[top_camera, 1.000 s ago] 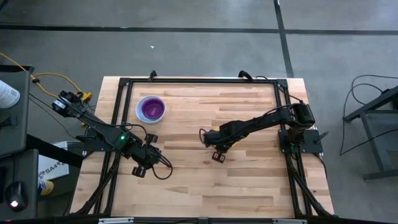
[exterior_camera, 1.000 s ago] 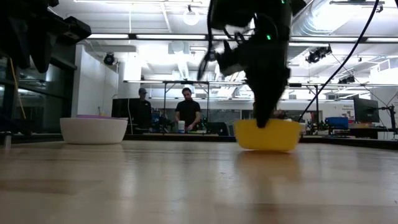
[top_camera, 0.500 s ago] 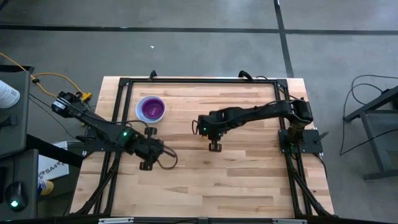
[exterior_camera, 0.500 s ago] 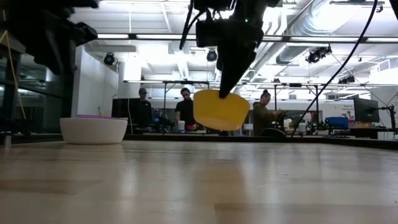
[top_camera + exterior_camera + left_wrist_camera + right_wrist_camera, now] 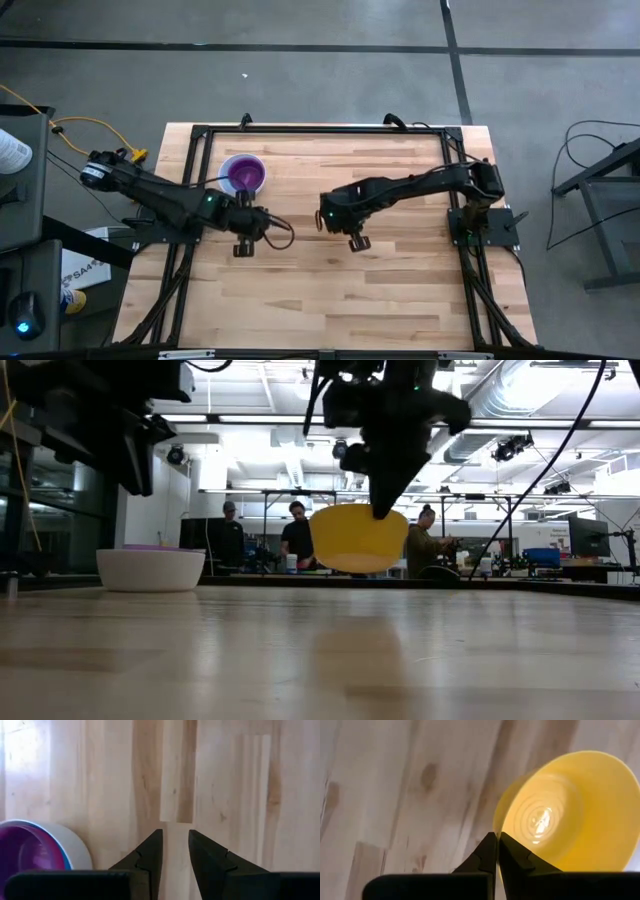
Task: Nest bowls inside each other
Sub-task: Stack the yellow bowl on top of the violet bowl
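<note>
Your white bowl (image 5: 150, 569) holds the purple bowl (image 5: 243, 175). Your right hand (image 5: 496, 851) pinches the yellow bowl (image 5: 358, 538), lifted now. Your left hand (image 5: 175, 851) stays apart, moved nearer.

One bowl (image 5: 243, 175) is sitting nested inside another bowl (image 5: 150, 569) at the table's (image 5: 400, 290) far left part. The left gripper (image 5: 175, 851) is hanging just beside that pair, toward the table's middle. The right gripper (image 5: 496, 851) is pinching the rim of a third bowl (image 5: 570, 815), holding it clear above the table near the centre, right of the nested pair
</note>
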Motion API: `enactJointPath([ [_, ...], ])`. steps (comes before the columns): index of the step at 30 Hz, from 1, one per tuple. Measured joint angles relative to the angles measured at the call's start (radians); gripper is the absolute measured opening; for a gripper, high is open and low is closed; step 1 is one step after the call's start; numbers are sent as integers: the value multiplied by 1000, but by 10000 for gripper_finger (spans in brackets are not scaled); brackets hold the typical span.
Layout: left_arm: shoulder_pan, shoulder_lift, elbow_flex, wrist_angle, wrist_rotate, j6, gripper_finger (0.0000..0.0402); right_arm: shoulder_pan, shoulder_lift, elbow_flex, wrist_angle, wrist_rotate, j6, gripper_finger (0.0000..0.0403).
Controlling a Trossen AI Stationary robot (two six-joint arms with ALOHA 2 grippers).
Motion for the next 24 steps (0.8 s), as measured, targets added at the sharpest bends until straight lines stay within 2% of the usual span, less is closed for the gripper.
enactJointPath([
  [7,67,0,0,58,5,134,93,85,0,14,-5,6,-88,3],
  [16,73,0,0,241,174,484,93,174,0,147,-1,-5,-101,3],
  [24,73,0,0,271,181,598,93,208,0,172,-8,-48,-102,3],
])
